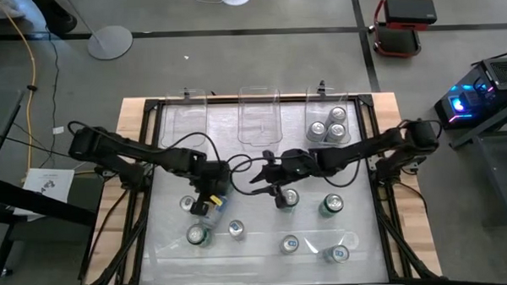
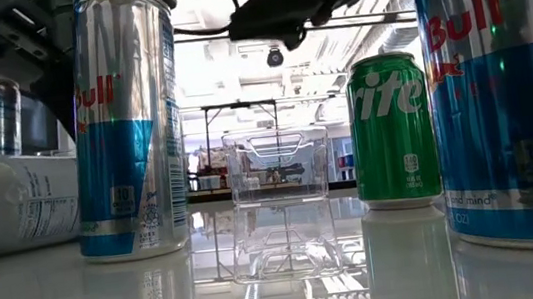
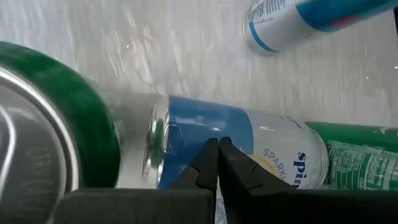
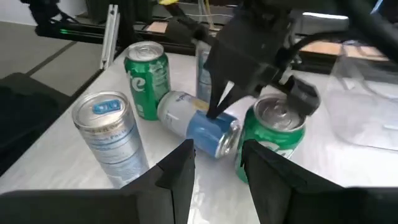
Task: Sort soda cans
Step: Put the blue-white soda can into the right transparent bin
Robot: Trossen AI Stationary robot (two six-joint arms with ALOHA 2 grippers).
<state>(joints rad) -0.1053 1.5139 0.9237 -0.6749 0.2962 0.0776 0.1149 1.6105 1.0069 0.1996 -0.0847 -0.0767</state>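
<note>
Far right bin (image 1: 329,114): three soda cans (image 1: 328,126) | other bins (image 1: 259,115): seemingly bare | left gripper (image 1: 211,197): closed

Low view: tall silver-and-blue aluminium soda can (image 2: 507,92) cut off by right edge; brand lettering partial. Left wrist view: green aluminium can (image 3: 50,118) cropped, blurred.

3 clear bins (image 1: 258,117) at table's (image 1: 135,130) far edge.

Three silver-topped soda cans (image 1: 329,126) upright in far-right bin. Blue-white can (image 4: 200,126) tipped on its side mid-left among upright green cans (image 4: 147,78). Others (image 1: 290,243) upright, scattered across near table.
</note>
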